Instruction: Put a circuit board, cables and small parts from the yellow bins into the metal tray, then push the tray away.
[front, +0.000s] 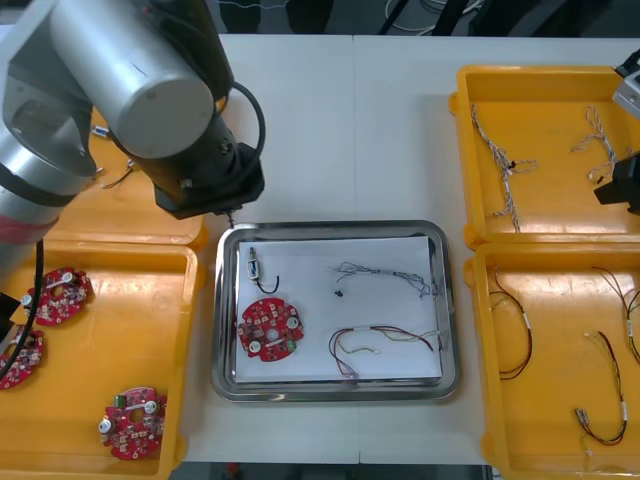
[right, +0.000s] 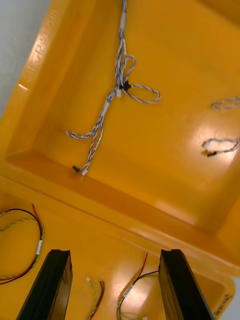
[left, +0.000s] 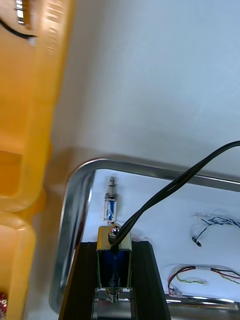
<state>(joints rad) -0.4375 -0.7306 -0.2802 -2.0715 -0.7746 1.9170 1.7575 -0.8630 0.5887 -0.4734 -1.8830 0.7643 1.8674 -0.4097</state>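
Here your left gripper (left: 114, 249) is clamped on a small metal part (left: 114, 262) with a black lead, over the metal tray's (front: 330, 227) far left corner. In the tray lie a second metal part (front: 255, 268), a red circuit board (front: 270, 327), a twisted blue and white cable (front: 385, 275) and a red and yellow cable (front: 385, 340). Your right gripper (right: 117, 280) hangs wide open and empty over the right yellow bins (front: 560, 215).

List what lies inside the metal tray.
A circuit board, a small metal part, a blue and white cable and a red and yellow cable. The left claw, gripping another part, hides the tray floor beneath it.
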